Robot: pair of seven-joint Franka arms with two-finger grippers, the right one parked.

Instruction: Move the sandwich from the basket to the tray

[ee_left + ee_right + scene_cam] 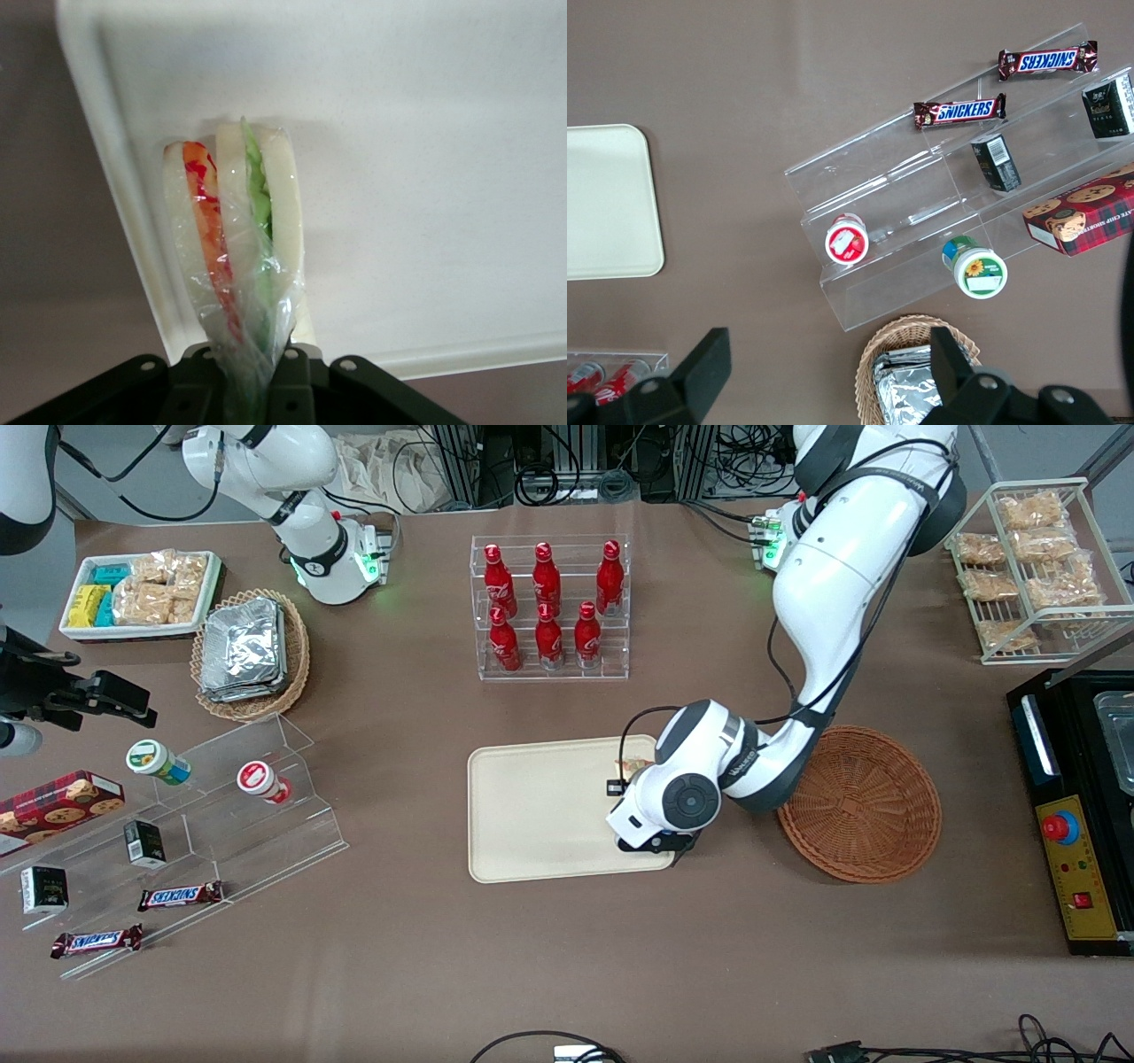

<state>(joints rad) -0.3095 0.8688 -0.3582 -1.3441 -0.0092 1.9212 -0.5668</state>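
My left gripper (645, 778) hangs over the corner of the cream tray (540, 815) that lies beside the basket and farther from the front camera. It is shut on the sandwich (235, 239), a plastic-wrapped wedge of white bread with red-orange and green filling. In the left wrist view the black fingers (297, 390) pinch the wedge's narrow end, and the gripper (239, 385) holds it just above the tray (425, 177) near its rim. In the front view only a sliver of the sandwich (633, 764) peeks out beside the wrist. The reddish-brown basket (864, 802) holds nothing.
A clear rack of red bottles (549, 607) stands farther from the front camera than the tray. A tan basket of foil packets (252, 651) and an acrylic snack shelf (204, 815) lie toward the parked arm's end. A wire rack (1036, 567) and a black machine (1081, 806) stand toward the working arm's end.
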